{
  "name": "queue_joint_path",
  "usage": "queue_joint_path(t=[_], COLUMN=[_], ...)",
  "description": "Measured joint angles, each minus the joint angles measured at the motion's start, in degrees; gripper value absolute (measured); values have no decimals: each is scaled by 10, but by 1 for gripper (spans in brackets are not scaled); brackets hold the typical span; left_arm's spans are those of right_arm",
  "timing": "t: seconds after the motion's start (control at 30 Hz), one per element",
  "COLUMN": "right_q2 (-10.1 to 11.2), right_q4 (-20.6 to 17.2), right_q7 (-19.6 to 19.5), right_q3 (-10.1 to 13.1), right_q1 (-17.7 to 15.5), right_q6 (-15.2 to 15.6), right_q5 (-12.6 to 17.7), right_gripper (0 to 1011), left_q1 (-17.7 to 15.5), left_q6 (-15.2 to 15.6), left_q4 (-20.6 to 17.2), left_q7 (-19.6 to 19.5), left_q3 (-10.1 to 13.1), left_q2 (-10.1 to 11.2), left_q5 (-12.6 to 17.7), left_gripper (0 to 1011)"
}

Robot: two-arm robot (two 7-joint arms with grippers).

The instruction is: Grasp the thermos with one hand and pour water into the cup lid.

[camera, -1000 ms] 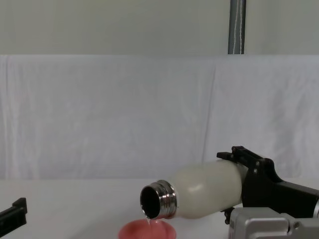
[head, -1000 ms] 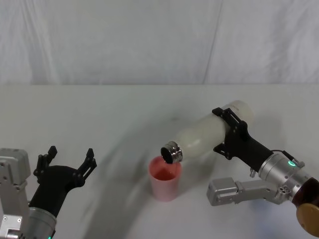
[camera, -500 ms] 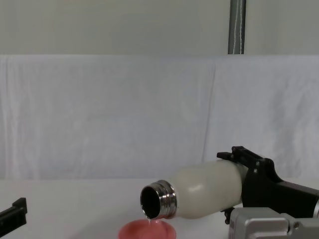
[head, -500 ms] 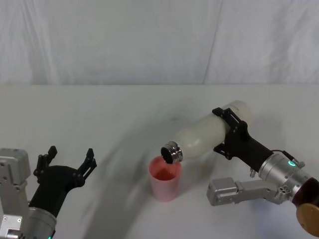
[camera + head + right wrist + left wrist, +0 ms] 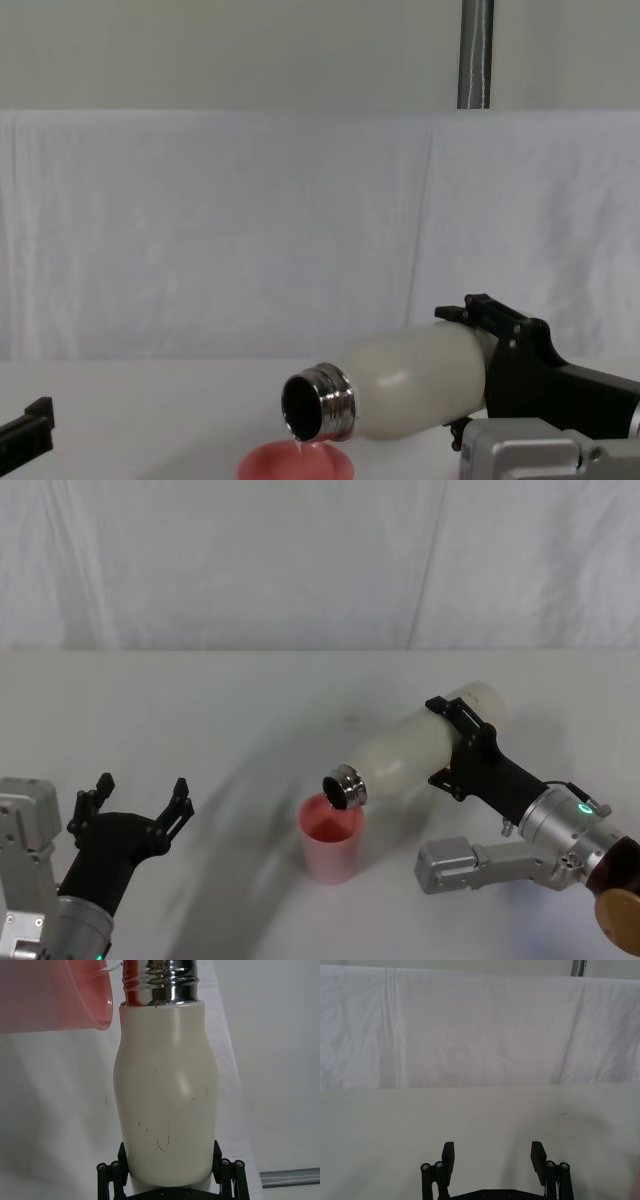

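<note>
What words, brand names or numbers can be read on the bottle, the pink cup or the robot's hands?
There are none.
The thermos bears only small dark scuffs, no lettering.
The cup lid is plain pink.
The right hand, shut on the thermos, and the open left hand, parked low at the left, are plain black; nothing is printed on them.

No legible txt or labels.
</note>
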Motion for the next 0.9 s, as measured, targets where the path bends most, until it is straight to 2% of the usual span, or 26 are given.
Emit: queue_joint_path(t=[0.5,0.9], right_q2=[1,0], right_q4=[-1,-9], right_q7=[0,6], right_q3=[-1,2], right_q1=[2,1], right_q6=[-1,-3], right_q5=[-2,9], right_gripper=[956,956], left_q1=[0,0], left_q6=[0,0], left_q4=[0,0], left_q7=[0,0], left_q3=[0,0], left_q2=[0,0], left_q5=[0,0], left_gripper=[1001,1001])
